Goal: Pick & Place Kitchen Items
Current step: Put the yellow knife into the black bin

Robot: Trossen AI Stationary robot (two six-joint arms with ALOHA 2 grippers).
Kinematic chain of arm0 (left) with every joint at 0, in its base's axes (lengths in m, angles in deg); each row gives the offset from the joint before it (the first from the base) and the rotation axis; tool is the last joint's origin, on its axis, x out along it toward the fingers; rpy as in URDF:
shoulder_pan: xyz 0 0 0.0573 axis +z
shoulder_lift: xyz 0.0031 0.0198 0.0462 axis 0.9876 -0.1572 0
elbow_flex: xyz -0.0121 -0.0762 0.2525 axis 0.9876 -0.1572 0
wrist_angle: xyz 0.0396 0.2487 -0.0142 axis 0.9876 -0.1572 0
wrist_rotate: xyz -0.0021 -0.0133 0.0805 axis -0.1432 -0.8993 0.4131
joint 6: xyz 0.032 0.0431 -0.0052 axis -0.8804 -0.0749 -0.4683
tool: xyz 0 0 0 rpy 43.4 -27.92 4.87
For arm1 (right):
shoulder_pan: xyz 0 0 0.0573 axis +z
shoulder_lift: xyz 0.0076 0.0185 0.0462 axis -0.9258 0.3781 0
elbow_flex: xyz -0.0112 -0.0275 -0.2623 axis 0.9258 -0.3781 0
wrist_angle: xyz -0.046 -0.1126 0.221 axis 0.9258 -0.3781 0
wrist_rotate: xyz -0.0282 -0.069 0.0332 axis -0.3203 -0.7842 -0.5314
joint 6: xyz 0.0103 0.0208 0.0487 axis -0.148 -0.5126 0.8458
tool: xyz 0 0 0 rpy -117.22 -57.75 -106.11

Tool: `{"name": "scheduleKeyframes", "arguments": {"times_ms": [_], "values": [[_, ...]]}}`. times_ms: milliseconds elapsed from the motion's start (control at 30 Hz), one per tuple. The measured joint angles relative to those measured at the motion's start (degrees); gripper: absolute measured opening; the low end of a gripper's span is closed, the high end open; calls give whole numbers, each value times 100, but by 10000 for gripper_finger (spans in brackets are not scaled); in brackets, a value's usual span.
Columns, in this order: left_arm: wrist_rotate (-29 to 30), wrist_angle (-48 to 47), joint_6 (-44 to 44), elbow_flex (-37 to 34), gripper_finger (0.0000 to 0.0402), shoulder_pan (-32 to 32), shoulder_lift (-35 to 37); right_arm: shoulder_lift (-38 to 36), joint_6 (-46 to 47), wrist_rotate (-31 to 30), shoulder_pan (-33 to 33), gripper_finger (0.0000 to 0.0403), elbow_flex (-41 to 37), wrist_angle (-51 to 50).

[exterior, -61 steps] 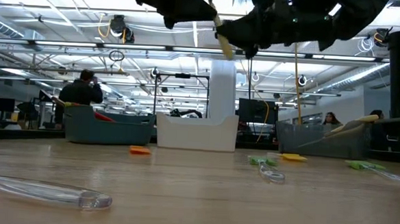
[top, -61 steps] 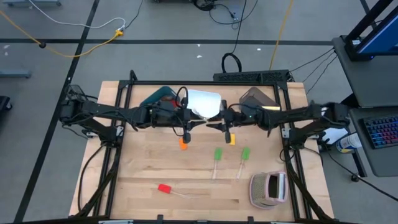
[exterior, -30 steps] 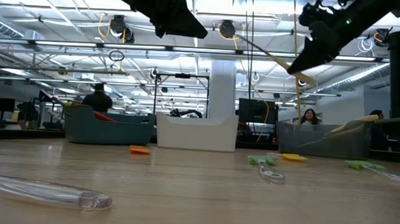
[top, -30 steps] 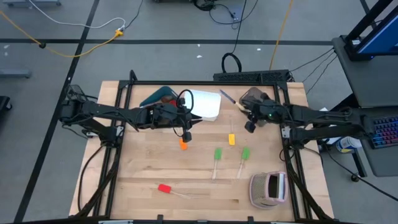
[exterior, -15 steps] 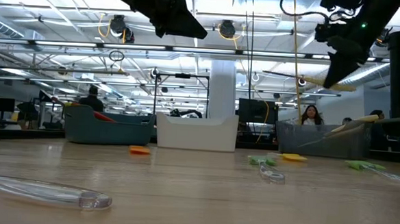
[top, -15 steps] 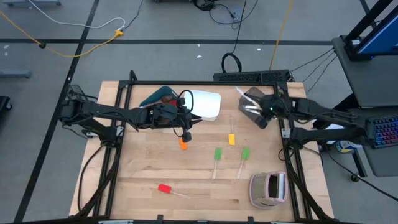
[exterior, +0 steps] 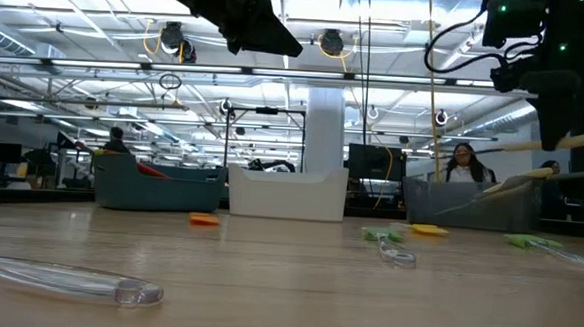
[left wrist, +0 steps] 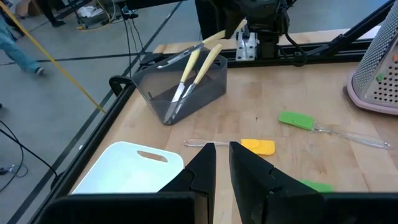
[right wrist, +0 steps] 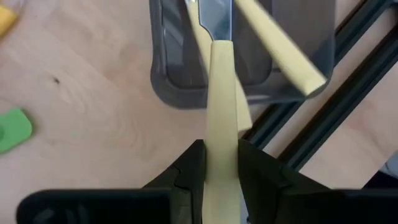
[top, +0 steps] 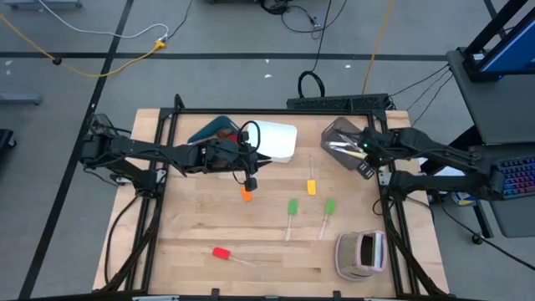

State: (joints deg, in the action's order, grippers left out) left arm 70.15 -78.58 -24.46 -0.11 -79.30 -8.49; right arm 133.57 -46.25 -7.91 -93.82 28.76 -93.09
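Observation:
My right gripper (top: 365, 165) is shut on a pale-handled knife (right wrist: 222, 93) at the table's far right, just above the grey bin (top: 341, 130). The knife's blade (right wrist: 215, 17) reaches over the bin's opening, where two other pale-handled knives (left wrist: 189, 73) lean against the wall. My left gripper (top: 251, 179) hovers by the white bin near the table's middle, its fingers a narrow gap apart and holding nothing. A yellow spatula (top: 312, 187), two green spatulas (top: 292, 206) and a red one (top: 220, 252) lie flat on the wood. My right gripper pinches the knife's pale handle (right wrist: 222, 134) between its two fingers, which lie along the handle. The blade points ahead past the fingertips. The knife is lifted clear and lies nearly level in the low view (exterior: 573, 143), over the grey bin.
A white bin (top: 277, 140) and a teal bin (top: 207, 130) stand at the far edge, left of the grey bin. The pink-grey striped grater (top: 361, 253) sits at the near right corner. Black frame rails (top: 389, 209) run along the table's sides.
My right gripper has carried the knife toward the table's right edge, from beside the white bin to over the grey bin. It turned as it went, and the knife swung from a slant to nearly level. The left arm has dipped a little.

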Motion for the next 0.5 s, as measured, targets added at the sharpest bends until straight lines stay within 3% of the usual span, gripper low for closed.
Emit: {"name": "scheduleKeyframes", "arguments": {"times_ms": [500], "values": [[0,0,-2,0,49,0,0,1000,-642,90,-536,76,-2,173]]}}
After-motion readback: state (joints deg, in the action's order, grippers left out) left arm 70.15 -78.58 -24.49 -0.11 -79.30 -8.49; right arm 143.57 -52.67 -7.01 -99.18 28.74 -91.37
